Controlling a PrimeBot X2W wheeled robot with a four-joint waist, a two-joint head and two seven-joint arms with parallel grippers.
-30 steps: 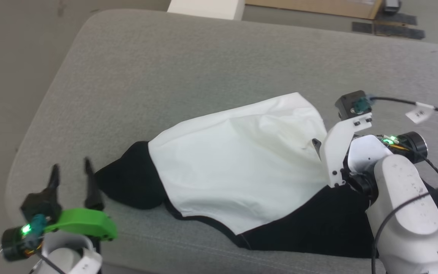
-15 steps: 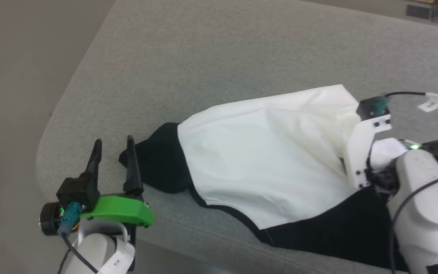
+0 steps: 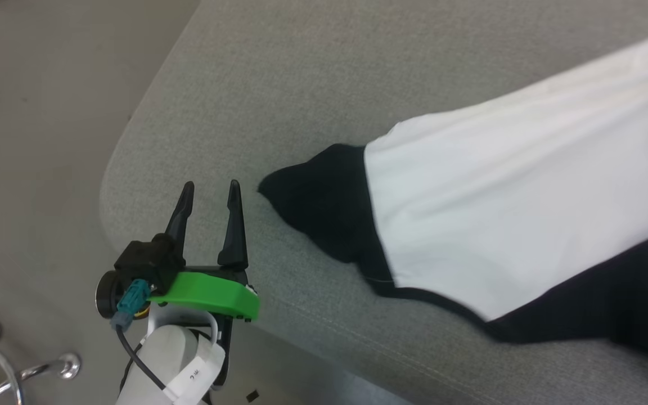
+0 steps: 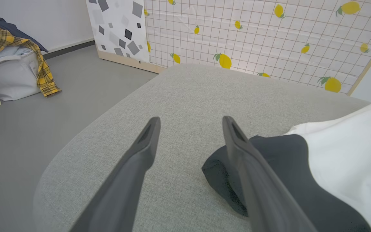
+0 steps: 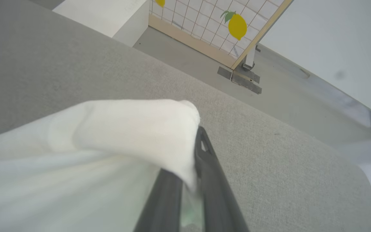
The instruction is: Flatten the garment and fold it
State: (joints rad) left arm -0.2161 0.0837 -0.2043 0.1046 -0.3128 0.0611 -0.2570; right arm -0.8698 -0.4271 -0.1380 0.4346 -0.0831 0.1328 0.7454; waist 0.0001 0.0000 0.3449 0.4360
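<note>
The grey fabric-covered bench (image 3: pixel 279 84) carries the garment (image 3: pixel 498 191), which lies across its right part: white body spread up and to the right, one black sleeve (image 3: pixel 313 197) tapering toward the bench's rounded left corner, and more black cloth along the near edge.

The left hand (image 3: pixel 210 188) hangs over that corner with its two dark fingers spread wide and nothing between them. In the head view its right fingertip sits just beside the sleeve's end, a strip of bare fabric between the two. In the left wrist view that finger crosses in front of the sleeve end (image 4: pixel 224 167).

The right hand (image 5: pixel 192 161) is clamped narrow on a bunched corner of the white cloth (image 5: pixel 134 125) — the fold drapes over one finger and is pinched against the other, raised off the bench surface.

Beyond the bench stand a lemon-printed screen (image 4: pixel 269 38) and, on the floor, a basket of clothes (image 4: pixel 11 71).
</note>
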